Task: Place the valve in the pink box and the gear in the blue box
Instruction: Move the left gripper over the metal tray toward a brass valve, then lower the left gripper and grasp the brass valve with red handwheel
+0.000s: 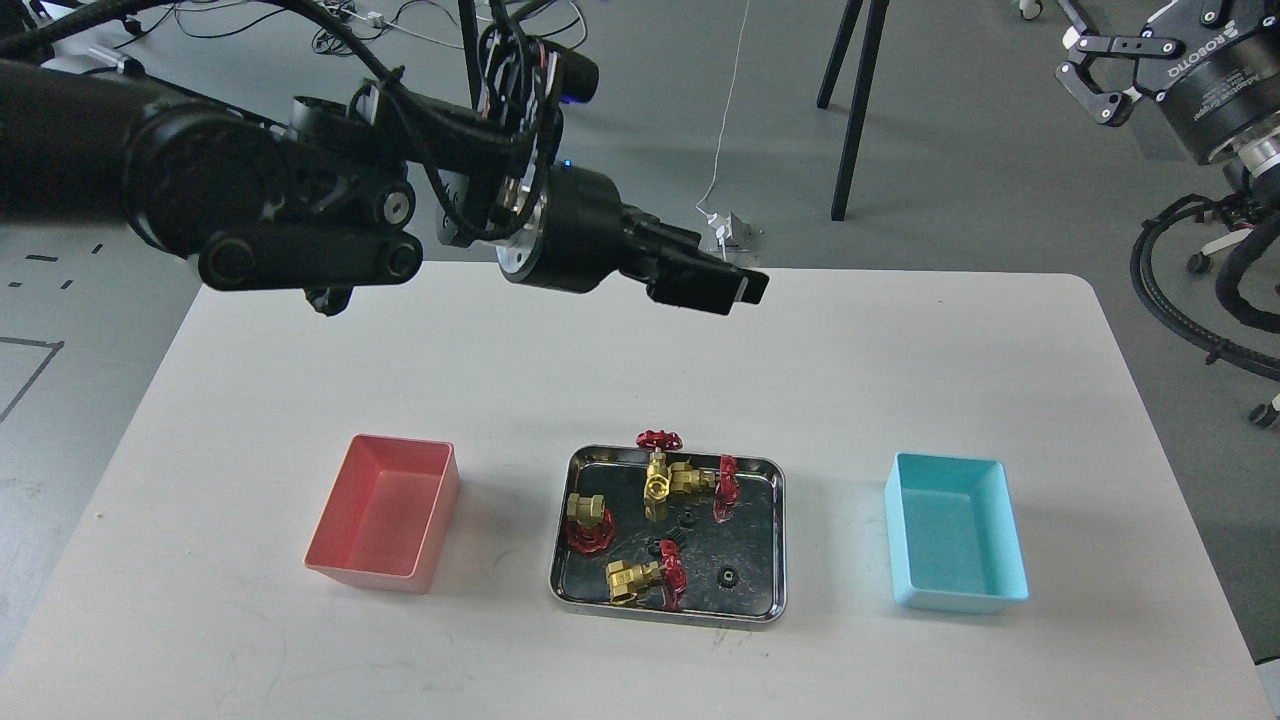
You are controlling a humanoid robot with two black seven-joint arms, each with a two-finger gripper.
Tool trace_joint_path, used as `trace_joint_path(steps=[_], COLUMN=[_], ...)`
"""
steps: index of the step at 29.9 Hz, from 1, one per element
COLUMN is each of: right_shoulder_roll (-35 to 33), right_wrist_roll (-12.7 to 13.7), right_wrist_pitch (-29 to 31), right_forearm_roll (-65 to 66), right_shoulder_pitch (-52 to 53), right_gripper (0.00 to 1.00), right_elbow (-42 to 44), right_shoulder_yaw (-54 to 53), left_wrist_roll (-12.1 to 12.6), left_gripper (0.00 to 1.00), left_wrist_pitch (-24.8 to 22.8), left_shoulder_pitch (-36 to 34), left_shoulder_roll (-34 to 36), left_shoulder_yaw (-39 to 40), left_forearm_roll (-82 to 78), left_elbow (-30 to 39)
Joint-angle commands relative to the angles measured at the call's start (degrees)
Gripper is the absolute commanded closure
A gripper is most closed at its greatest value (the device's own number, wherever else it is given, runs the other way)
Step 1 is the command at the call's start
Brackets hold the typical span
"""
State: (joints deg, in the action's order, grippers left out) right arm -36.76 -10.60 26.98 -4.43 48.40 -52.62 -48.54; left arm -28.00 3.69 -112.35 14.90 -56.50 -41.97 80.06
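Note:
Several brass valves with red handwheels lie in a shiny steel tray [665, 608] at the table's middle front: one upright [657, 480], one on its side beside it [700, 480], one at the left [588, 520], one at the front [640, 580]. Three tiny black gears [730, 577] [668, 547] [688, 517] lie among them. The pink box [385, 510] stands left of the tray and the blue box [955, 545] right of it. Both are empty. My left gripper [725, 288] hangs above the table behind the tray, seen side-on and dark. My right gripper [1082, 78] is raised at the top right, off the table, open and empty.
The white table's [900, 380] back edge runs just behind my left gripper, and its right edge lies just beyond the blue box. Black stand legs [850, 110], cables and a power adapter [727, 228] are on the floor behind.

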Motion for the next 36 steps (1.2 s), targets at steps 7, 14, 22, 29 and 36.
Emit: trace_joint_path(steps=[7,14,22,29,36], right_shoulder_roll=[5.64,9.68,10.74,10.92,10.3], right_wrist_roll=[0.84,3.38,5.94,5.94,5.94], right_wrist_pitch=[-9.75,-15.19,-15.64,-15.64,-15.64], right_forearm_roll=[0.03,0.03,0.03,0.03,0.03], right_shoulder_pitch=[7.67,10.13,11.55,10.58,9.44], right_gripper=[0.0,0.0,0.0,0.0,0.0], right_elbow=[0.77,2.25,4.46,4.37,4.28], right_shoulder_yaw=[0.9,1.08,1.08,1.08,1.08], left_wrist_roll=[0.0,0.0,0.0,0.0,0.0], left_gripper=[0.08,0.08,0.12,0.22,0.22], left_wrist_pitch=[24.31,24.31,24.31,24.31,24.31], left_shoulder_pitch=[7.48,18.3,22.79,24.99,28.15], left_shoulder_roll=[-12.35,-12.18,-12.09,-12.35,-12.88], left_shoulder_yaw=[-29.72,-29.73,-28.94,-26.39,-24.19], left_forearm_roll=[-7.34,-7.34,-7.25,-7.07,-6.37], left_elbow=[-1.48,-7.64,-8.08,-9.22,-13.7])
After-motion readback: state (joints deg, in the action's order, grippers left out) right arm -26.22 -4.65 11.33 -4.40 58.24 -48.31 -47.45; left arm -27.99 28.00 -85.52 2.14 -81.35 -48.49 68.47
